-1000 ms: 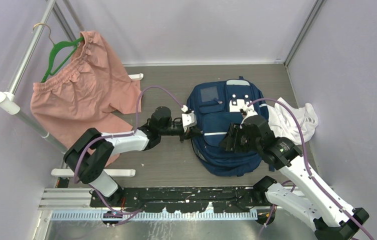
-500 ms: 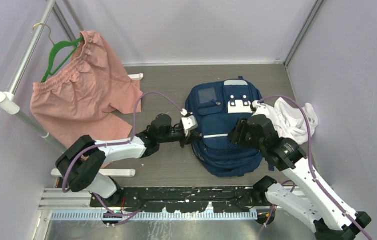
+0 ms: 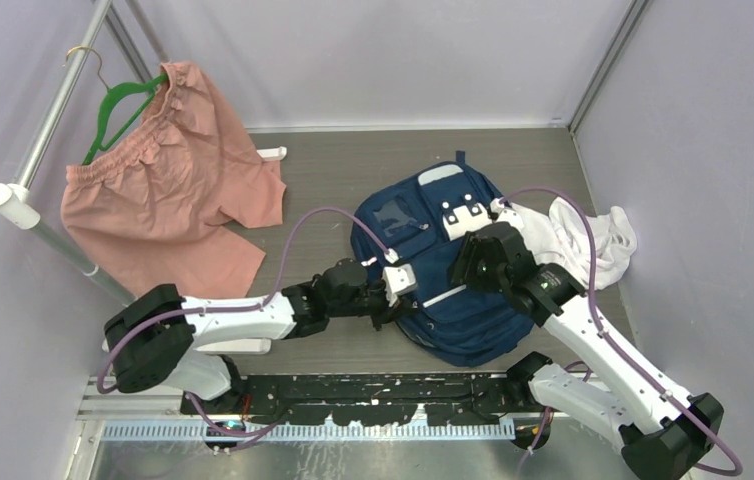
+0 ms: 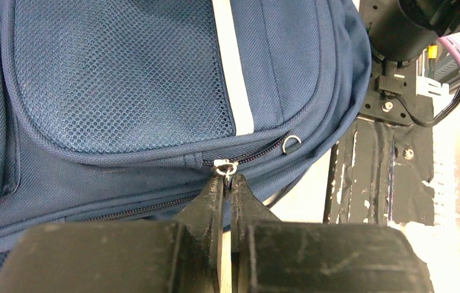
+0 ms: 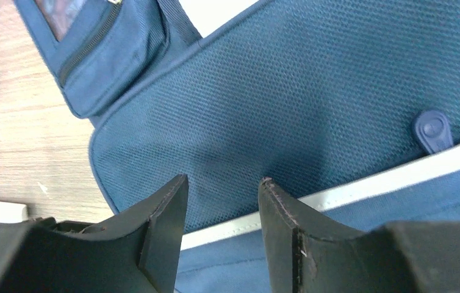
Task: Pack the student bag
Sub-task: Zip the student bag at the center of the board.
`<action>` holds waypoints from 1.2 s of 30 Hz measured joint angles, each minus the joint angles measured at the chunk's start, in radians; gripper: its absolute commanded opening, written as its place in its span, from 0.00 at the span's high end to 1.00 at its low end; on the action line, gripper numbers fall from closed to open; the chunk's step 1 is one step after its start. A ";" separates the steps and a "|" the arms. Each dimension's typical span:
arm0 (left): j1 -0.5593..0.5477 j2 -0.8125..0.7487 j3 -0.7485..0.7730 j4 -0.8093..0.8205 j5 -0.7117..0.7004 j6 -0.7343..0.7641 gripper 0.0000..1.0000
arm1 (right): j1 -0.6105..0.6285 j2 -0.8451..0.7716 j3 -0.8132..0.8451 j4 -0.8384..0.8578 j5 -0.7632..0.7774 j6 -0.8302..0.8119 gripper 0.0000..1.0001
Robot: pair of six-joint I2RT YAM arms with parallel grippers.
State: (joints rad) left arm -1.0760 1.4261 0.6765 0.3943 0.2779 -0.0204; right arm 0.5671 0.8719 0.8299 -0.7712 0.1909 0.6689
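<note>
Left hand (image 4: pixel 228 181) pinches zipper pull (image 4: pixel 224 165) at student bag (image 4: pixel 124 79) edge.

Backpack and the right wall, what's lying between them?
A crumpled white cloth lies on the table between the navy backpack and the right wall. The top external view shows it.

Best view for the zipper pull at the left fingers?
Left wrist: the zipper pull is close up and centred, pinched at the tips of the left gripper. Top external shows only that arm over the edge of the bag; the pull is too small to see. Right wrist shows just bag fabric and a white stripe.
</note>
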 measured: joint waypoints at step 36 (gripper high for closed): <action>-0.260 -0.261 0.065 -0.199 -0.600 -0.523 0.64 | -0.018 -0.149 0.016 -0.121 0.195 0.071 0.48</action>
State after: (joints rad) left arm -1.3357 1.1652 0.7414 0.1951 -0.3222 -0.5434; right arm 0.5495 0.7231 0.8463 -0.8917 0.3859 0.7403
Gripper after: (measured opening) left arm 0.281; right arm 0.524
